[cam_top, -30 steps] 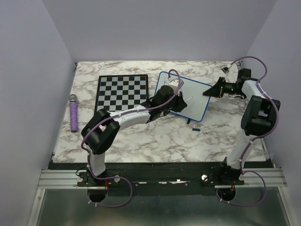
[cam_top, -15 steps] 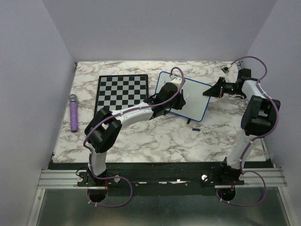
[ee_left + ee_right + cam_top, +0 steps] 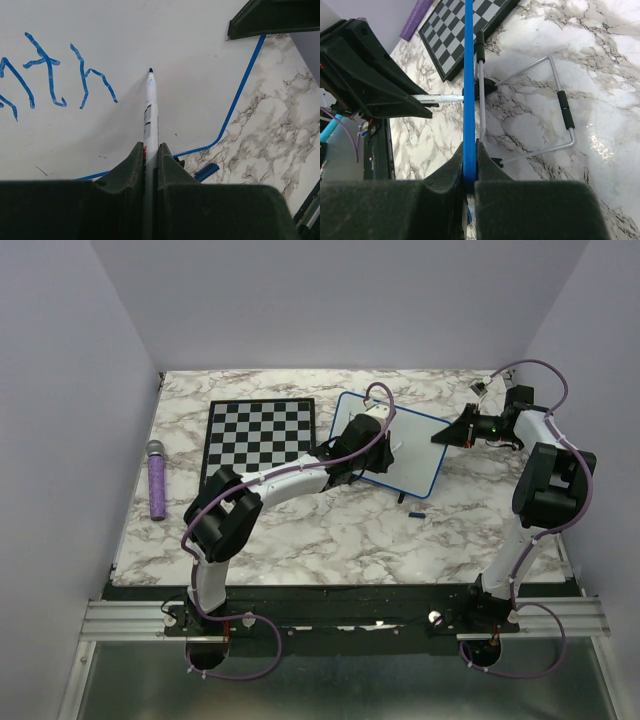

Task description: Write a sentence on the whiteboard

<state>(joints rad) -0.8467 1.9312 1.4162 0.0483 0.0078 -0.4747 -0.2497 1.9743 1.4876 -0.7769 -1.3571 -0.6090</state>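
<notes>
Two claws share this job. Ahead and left of the left claw (image 3: 151,155) runs the sentence (image 3: 60,75), blue letters ending in "th". That claw is clamped on a marker (image 3: 150,107) whose tip sits at or just off the whiteboard (image 3: 200,50). Drifting leftward could smear the ink. Pressing too hard could slide the marker back through the fingers, or push the whiteboard over on its wire stand (image 3: 560,100). The right claw (image 3: 468,152) pinches the whiteboard's blue edge, a thin hold. A slip there would let it swing and bend the stroke.
</notes>
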